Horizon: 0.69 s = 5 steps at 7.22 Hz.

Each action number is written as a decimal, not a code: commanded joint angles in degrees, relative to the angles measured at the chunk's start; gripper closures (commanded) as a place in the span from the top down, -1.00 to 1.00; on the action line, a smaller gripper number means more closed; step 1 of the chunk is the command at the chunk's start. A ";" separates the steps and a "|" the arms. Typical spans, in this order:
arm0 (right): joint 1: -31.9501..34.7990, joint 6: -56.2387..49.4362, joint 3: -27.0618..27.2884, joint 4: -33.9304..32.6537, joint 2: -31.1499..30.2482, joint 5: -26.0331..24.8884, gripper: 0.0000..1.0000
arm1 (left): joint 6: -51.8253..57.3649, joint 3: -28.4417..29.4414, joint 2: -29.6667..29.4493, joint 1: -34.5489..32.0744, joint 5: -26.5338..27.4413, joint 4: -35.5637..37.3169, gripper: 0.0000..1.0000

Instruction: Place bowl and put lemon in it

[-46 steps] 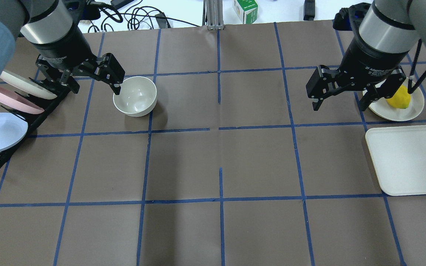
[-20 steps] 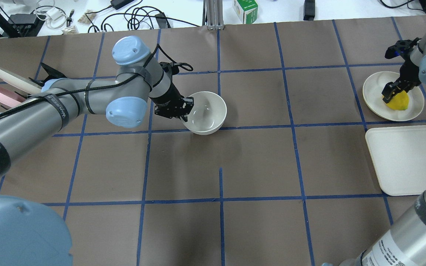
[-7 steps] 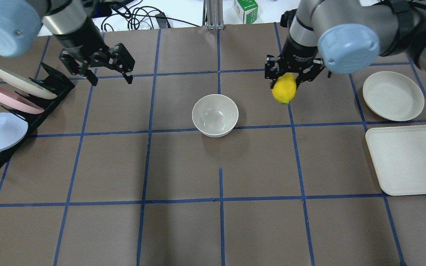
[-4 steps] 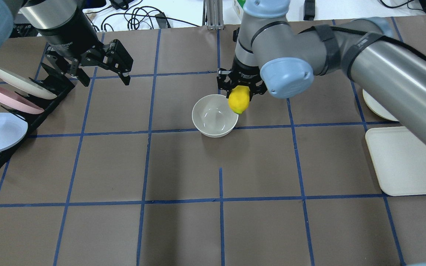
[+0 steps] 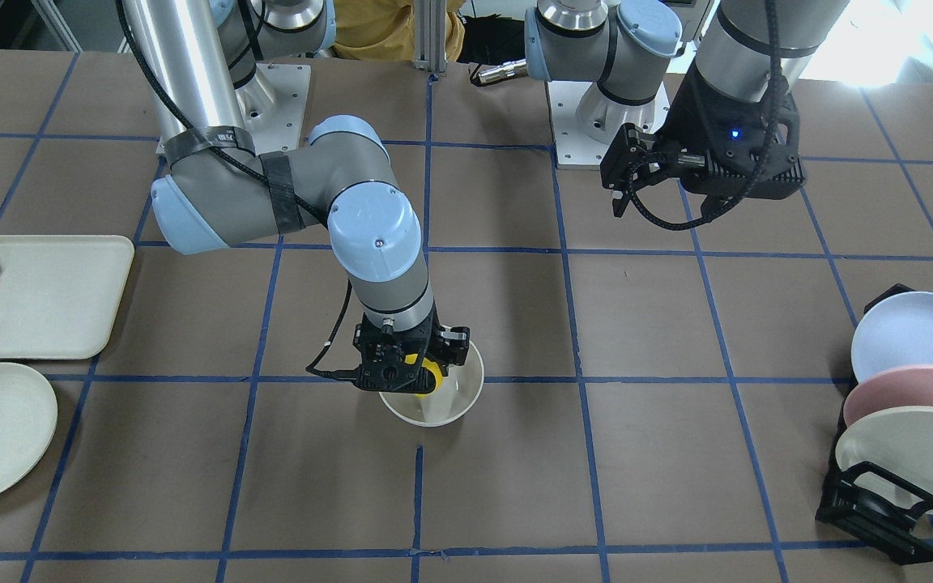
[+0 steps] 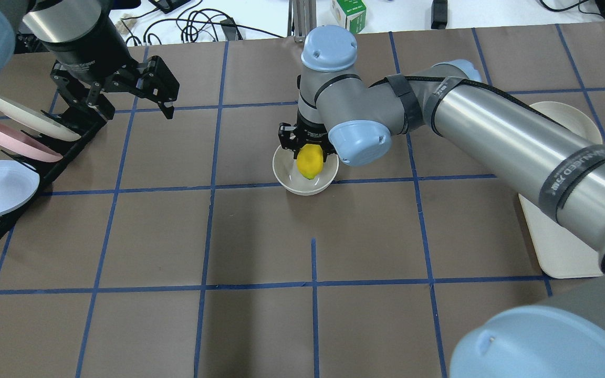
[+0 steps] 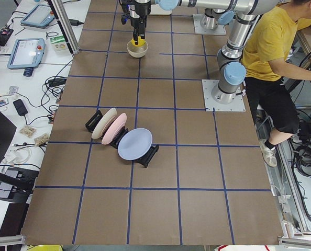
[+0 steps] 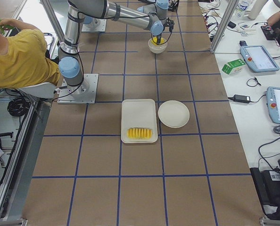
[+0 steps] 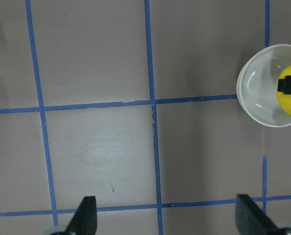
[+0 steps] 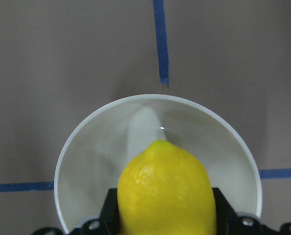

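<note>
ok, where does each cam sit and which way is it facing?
Front-facing: across the table, facing the robot; its left arm shows on the right.
Overhead: behind the robot, looking down; right gripper holding lemon over bowl.
Exterior left: table's left end; plate rack near.
Exterior right: right end; tray near.
Left wrist: straight down; left gripper open.
Right wrist: down into bowl.
Shared: both wrists see bowl and lemon.
</note>
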 commanded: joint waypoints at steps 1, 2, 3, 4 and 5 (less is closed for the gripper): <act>-0.04 0.01 -0.10 -4.05 3.63 0.05 -1.00 | -0.03 -0.04 -0.06 0.10 -0.22 0.01 1.00; 0.05 0.01 -0.01 -4.15 4.43 0.05 -1.00 | -0.03 -0.04 -0.06 0.10 -0.13 0.01 1.00; 0.05 0.18 0.08 -4.07 4.79 0.05 -0.17 | -0.03 -0.04 0.03 0.10 0.22 -0.25 1.00; -0.04 0.19 0.25 -3.72 4.53 -0.39 0.71 | 0.06 0.04 -0.06 0.10 0.49 -0.25 1.00; -0.04 0.10 0.25 -3.45 4.09 -0.83 1.00 | -0.03 0.05 -0.06 0.10 0.40 -0.25 1.00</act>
